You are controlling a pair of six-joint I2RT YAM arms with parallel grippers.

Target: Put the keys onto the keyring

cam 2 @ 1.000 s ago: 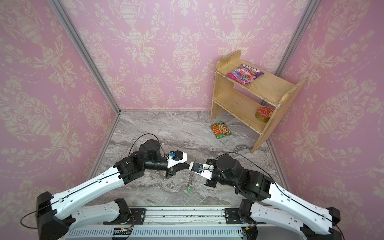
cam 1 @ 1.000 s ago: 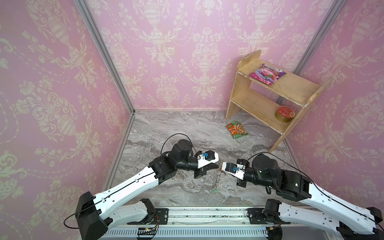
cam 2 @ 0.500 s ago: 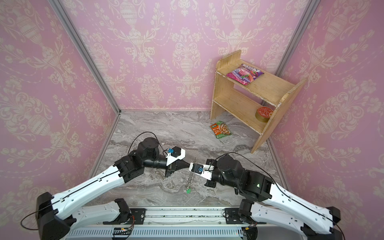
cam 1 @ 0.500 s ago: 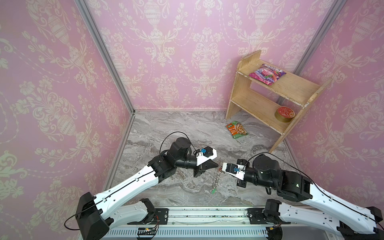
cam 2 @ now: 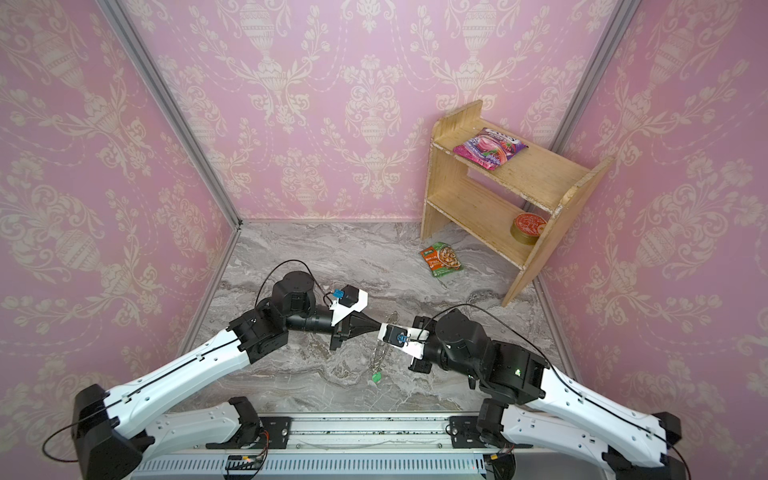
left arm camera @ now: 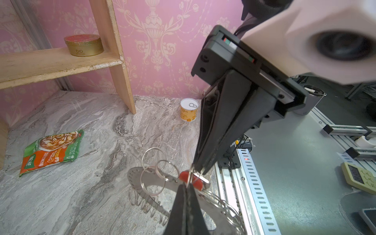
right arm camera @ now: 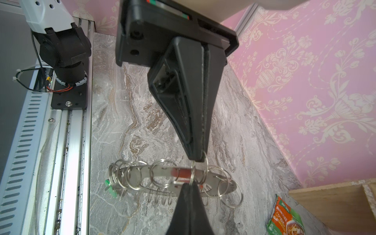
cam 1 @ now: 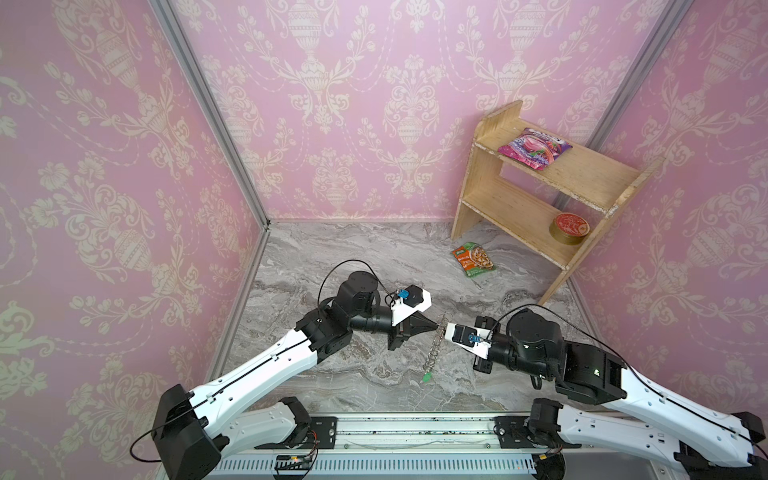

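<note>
Both tools pinched shut, tip to tip: your left tool [cam 1: 436, 325], your right tool [cam 1: 444, 331], with the keyring [cam 1: 433, 355] hanging between them.
In both top views, mid-frame, the keyring hangs edge-on under the meeting tips, clear of the surface [cam 1: 332, 249], with the green-tagged key [cam 1: 427, 377] at its low end. In the left wrist view, low centre, the right tool is pressed together on the keyring's rim beside the red-tagged key [left arm camera: 184, 176]. In the right wrist view, the left tool, pressed together too, seems to nip a wire loop [right arm camera: 207, 162] just above that red tag.
</note>
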